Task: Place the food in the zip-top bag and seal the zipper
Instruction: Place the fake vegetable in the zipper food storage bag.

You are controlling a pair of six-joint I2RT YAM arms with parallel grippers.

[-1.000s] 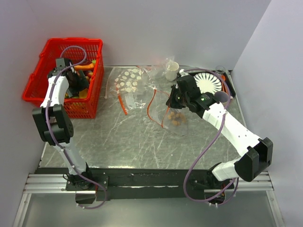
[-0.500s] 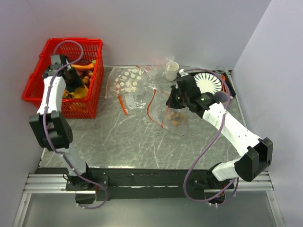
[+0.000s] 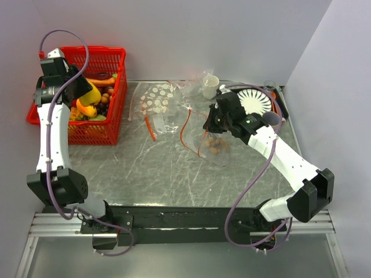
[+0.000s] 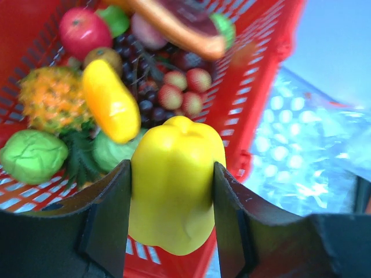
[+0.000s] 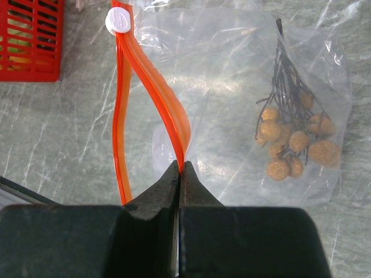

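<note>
My left gripper (image 4: 172, 194) is shut on a yellow bell pepper (image 4: 174, 174), held between both fingers above the red basket (image 4: 255, 75). From the top view the left gripper (image 3: 84, 94) and pepper (image 3: 91, 96) hang over the basket's middle. The zip-top bag (image 5: 232, 81) lies on the table with a bunch of small brown berries (image 5: 293, 142) inside. My right gripper (image 5: 181, 168) is shut on the orange-red zipper (image 5: 168, 110), lifting one strip so the mouth gapes. A white slider (image 5: 119, 20) sits at the strip's far end.
The red basket (image 3: 107, 130) at the back left holds several toy fruits and vegetables. A clear bag printed with white dots (image 3: 157, 101) lies between the basket and the zip-top bag (image 3: 217, 152). A white ribbed plate (image 3: 255, 101) and a small cup (image 3: 210, 86) stand at the back right.
The left arm has risen out of the basket with the yellow pepper now gripped. The right arm and the bag have not moved.
</note>
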